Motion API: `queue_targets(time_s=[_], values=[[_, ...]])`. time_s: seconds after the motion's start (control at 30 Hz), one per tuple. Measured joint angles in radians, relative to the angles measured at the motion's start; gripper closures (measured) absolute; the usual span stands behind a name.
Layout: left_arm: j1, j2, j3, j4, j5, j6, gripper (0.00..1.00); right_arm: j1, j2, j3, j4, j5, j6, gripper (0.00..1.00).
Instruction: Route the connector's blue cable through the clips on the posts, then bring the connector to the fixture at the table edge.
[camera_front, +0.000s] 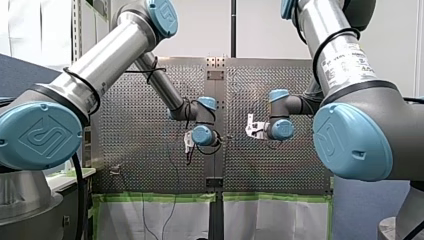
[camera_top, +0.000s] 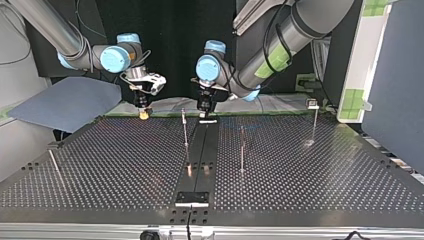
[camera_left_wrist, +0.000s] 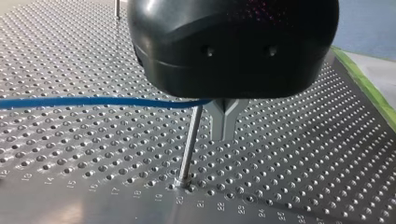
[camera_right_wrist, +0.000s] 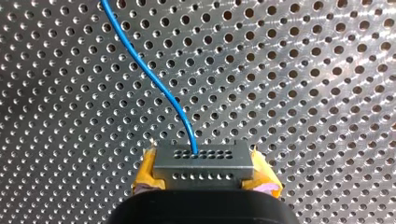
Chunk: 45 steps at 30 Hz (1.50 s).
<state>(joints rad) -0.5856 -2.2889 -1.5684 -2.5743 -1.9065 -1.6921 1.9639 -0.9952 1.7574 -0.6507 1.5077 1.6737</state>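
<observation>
Connector (camera_right_wrist: 201, 158): pinched between right claw's (camera_right_wrist: 204, 171) yellow pads (camera_right_wrist: 147, 172) above tabletop (camera_right_wrist: 327, 93), with blue cable (camera_right_wrist: 149, 74) trailing toward 11 o'clock. Beside post (camera_left_wrist: 189, 144), left claw (camera_left_wrist: 224, 133) closed, hold on cable unclear. Likely risk: pulling taut, yanking cable from connector.

Shiny metal table (camera_right_wrist: 303, 70), matt connector (camera_right_wrist: 203, 161)

- Front view: level, far, facing the arms.
- Top view: high, over the table, facing down.
- 2 wrist views: close; both show the blue cable (camera_left_wrist: 93, 100).
</observation>
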Motion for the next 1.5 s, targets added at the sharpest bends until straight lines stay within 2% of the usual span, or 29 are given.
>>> queue_targets(time_s=[0.73,1.13,1.5], values=[[0.019,0.0,0.028,-0.011,0.037,-0.027,1.0,-0.014,0.006,-0.014,-0.009,-0.002,0.014,1.0],[0.026,-0.003,0.029,-0.016,0.048,-0.042,1.0,-0.016,0.009,-0.018,-0.006,-0.004,0.015,1.0],[0.033,-0.052,0.059,-0.017,0.055,-0.049,1.0,-0.018,0.021,-0.026,-0.006,-0.001,0.014,1.0]])
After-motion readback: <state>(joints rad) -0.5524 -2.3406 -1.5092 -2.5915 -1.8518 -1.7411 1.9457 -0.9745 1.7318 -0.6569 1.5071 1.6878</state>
